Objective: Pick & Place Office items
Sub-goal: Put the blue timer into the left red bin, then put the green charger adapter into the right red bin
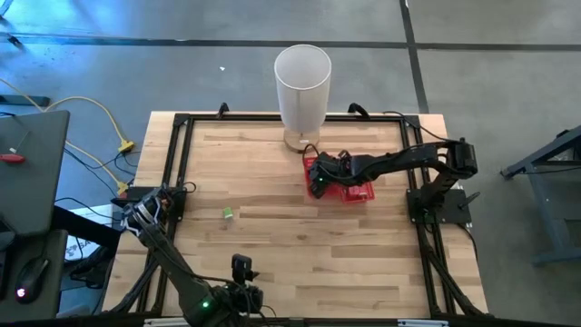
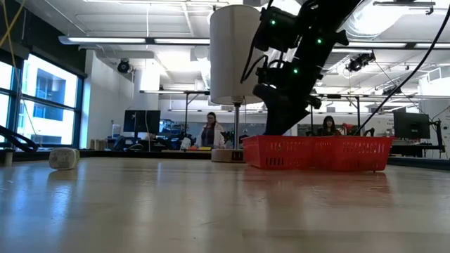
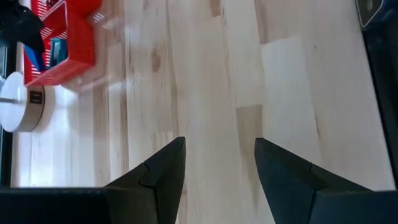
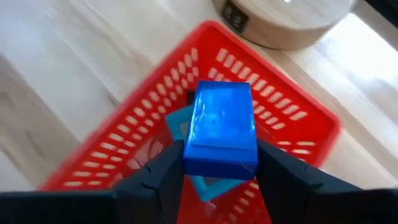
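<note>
- Your right hand (image 4: 217, 168) grips a blue piece (image 4: 219, 127) above the red tray (image 4: 292, 115), which already holds a teal piece (image 4: 181, 126).
- Left hand (image 3: 219, 165) waits open; one green piece (image 1: 228, 213) remains on the desk (image 1: 272, 245).

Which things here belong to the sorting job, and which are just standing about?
Job:
- blue block in the right gripper, above the red mesh tray
- teal piece in the tray
- green piece on the table

Standing about:
- white cylinder
- left gripper, empty
</note>
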Robot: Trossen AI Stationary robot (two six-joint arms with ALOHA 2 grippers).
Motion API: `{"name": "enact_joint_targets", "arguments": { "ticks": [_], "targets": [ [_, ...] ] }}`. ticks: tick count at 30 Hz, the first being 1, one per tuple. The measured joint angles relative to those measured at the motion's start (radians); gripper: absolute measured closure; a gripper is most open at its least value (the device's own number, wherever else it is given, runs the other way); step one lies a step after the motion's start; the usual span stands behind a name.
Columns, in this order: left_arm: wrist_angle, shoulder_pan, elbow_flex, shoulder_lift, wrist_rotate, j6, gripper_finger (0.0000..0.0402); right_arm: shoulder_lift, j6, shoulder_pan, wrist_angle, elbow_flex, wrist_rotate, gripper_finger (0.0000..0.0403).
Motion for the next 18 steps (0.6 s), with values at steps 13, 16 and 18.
{"name": "enact_joint_targets", "arguments": {
  "ticks": [13,16,18],
  "targets": [
    [-0.001,-0.018,0.000,0.000,0.000,-0.004,0.0218,0.000,-0.002,0.001,0.050,0.000,-0.078,0.0167],
    [-0.001,-0.018,0.000,0.000,0.000,-0.005,0.0218,-0.002,-0.051,0.001,0.054,0.000,-0.077,0.0149],
    [-0.001,-0.018,0.000,0.000,0.000,-0.005,0.0218,-0.014,-0.086,0.001,0.052,0.000,-0.083,0.0142]
  ]
}}
